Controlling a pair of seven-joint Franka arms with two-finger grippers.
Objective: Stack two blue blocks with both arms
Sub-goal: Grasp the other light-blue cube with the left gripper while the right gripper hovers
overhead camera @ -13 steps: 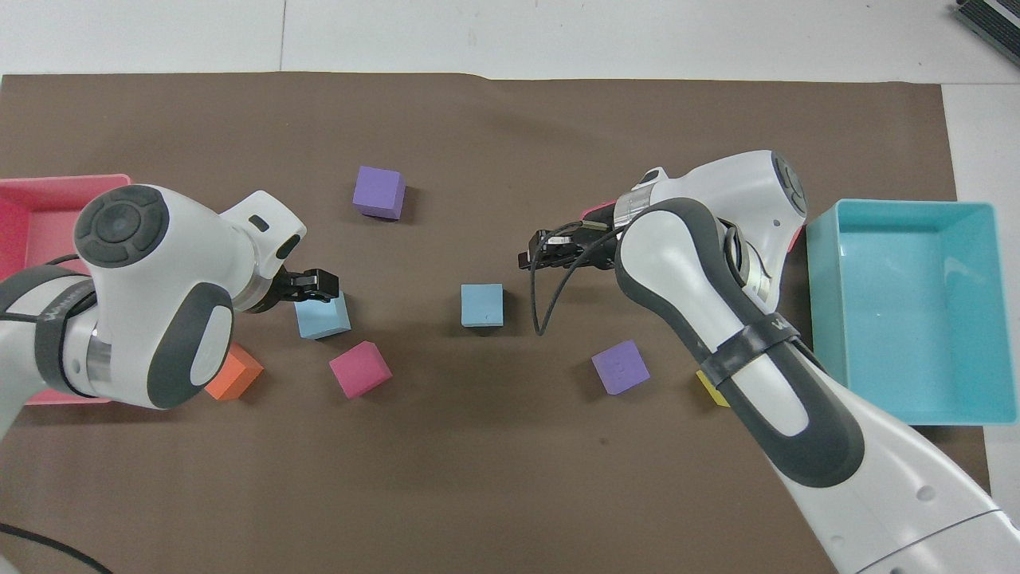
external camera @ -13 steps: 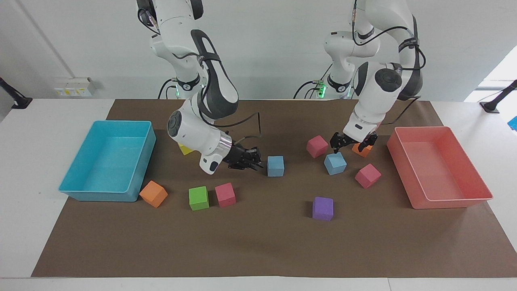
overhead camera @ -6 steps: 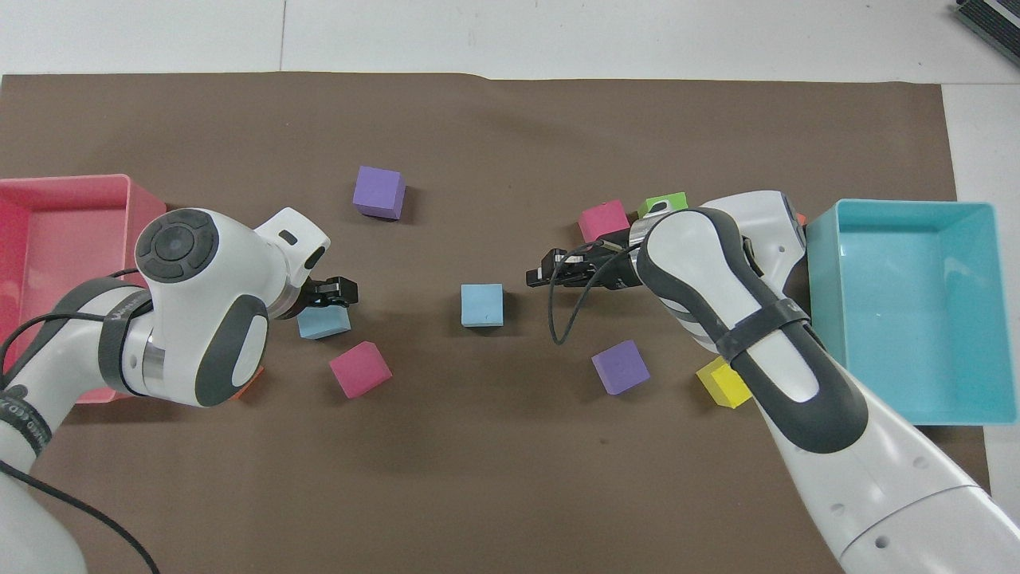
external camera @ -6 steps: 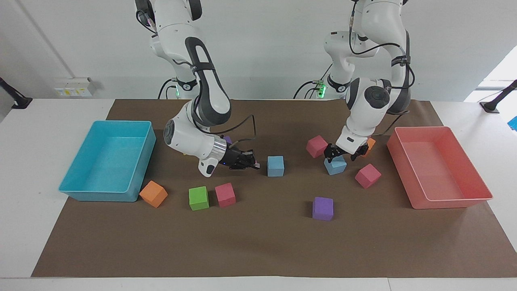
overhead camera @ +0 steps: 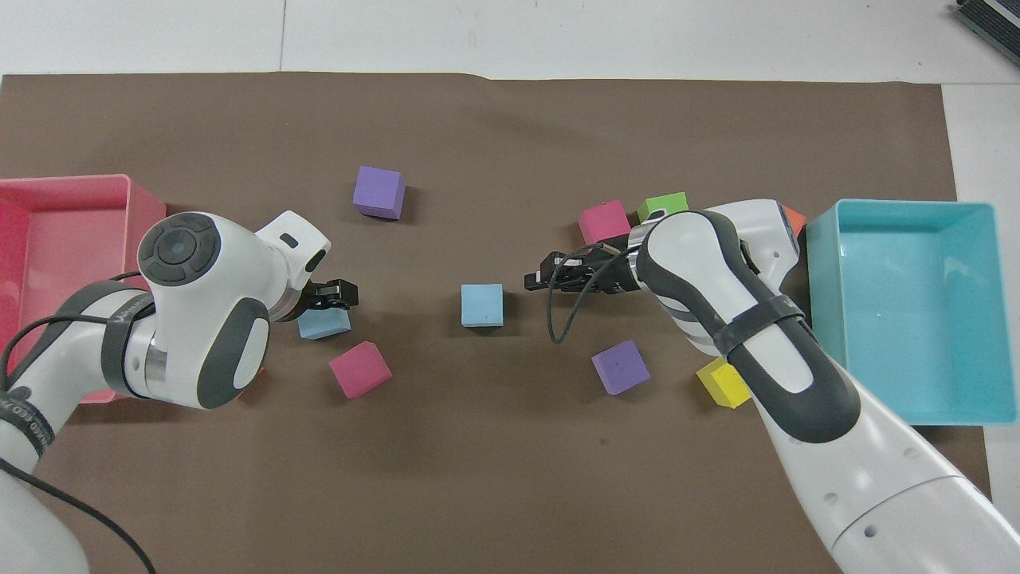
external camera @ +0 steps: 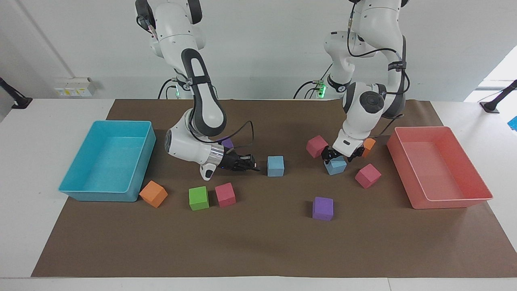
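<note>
– Blue blocks [external camera: 275,166] [external camera: 336,165]: state the location of each

– Both rest on the brown paper mat [external camera: 258,242] that covers the desk [external camera: 24,182]. The first blue block [overhead camera: 482,305] sits near the middle of the mat, apart from the other cubes. The second blue block [overhead camera: 325,323] sits toward the left arm's end, between two pink cubes [external camera: 317,146] [external camera: 368,176], with an orange cube [external camera: 368,146] close by and nearer to the robots.

– State the condition of the left end effector [external camera: 338,155]

– It points down over the second blue block with the jaws spread wide, one finger at each side of the block's top. Whether the fingers touch the foam cannot be told. The block sits on the mat.

– State the condition of the right end effector [external camera: 252,165]

– It slants downward, low over the mat, just beside the first blue block on the side toward the right arm's end. The fingertips are pressed together and hold nothing. A small gap separates them from the block.

– List the remaining items

– A turquoise tray [external camera: 146,161] stands at the right arm's end and a pink tray [external camera: 400,169] at the left arm's end. A green cube [external camera: 198,198], a third pink cube [external camera: 225,195], a second orange cube [external camera: 153,194] and a purple cube [external camera: 322,208] lie farther from the robots than the blue blocks
</note>
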